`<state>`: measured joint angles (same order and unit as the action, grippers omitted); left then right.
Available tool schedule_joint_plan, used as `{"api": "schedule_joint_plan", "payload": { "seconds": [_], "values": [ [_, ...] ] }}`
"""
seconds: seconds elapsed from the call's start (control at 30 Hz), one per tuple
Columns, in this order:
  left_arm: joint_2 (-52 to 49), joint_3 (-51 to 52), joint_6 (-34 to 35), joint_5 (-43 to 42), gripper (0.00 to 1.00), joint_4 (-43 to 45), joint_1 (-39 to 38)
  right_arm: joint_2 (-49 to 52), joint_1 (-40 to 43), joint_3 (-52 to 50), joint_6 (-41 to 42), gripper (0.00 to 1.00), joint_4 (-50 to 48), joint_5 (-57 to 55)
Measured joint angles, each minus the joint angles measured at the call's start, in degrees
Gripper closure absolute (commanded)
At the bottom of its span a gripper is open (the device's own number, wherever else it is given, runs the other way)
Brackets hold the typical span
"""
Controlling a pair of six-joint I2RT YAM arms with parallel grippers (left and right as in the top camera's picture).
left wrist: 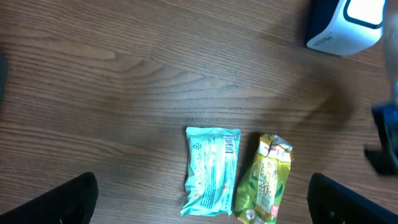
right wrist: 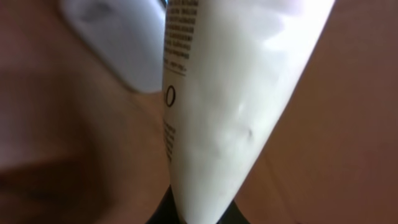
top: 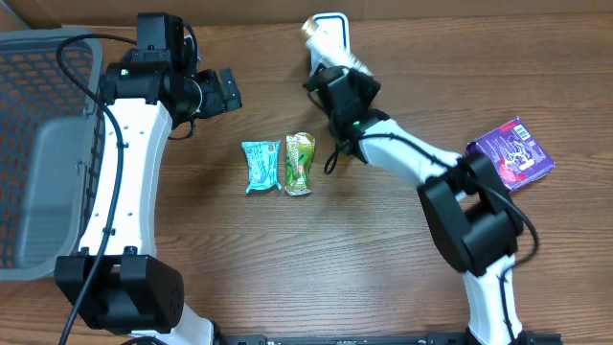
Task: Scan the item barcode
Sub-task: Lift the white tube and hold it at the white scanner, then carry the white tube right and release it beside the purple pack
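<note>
Smooth plastic tube (right wrist: 230,93), wood-grain table (left wrist: 124,74), glossy teal packet (left wrist: 212,171).

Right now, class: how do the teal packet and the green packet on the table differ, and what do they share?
The teal packet is broad and rectangular; the green packet is narrower. The teal packet lies nearer the basket, the green packet farther. Both lie flat on the wooden table, neither held.

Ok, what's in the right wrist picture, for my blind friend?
A white tube with tiny black print fills the picture, its narrow end pinched in dark jaws at the bottom. Behind it are a blurry white scanner and the brown table.
</note>
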<state>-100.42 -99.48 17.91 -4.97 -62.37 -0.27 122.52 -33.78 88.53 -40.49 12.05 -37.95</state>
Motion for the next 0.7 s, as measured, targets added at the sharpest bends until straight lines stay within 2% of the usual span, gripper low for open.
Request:
{"api": "schedule_joint_plan", "payload": {
  "seconds": [0.17, 0.33, 0.53, 0.7],
  "values": [
    [0.0, 0.0, 0.0, 0.0, 0.0, 0.02, 0.0, -12.87, -1.51, -0.02, 14.21, 0.96, 16.0, 12.39],
    [0.0, 0.0, 0.0, 0.0, 0.0, 0.0, 0.0, -22.82, 3.37, 0.79, 30.93, 0.96, 28.74, 24.83],
    [0.0, 0.0, 0.0, 0.0, 0.0, 0.02, 0.0, -21.14, 13.51, 0.46, 49.77, 0.96, 42.49, 31.39],
    [0.0, 0.0, 0.0, 0.0, 0.0, 0.0, 0.0, -17.16, 19.28, -4.85, 61.37, 0.96, 39.19, 33.05]
  ]
}}
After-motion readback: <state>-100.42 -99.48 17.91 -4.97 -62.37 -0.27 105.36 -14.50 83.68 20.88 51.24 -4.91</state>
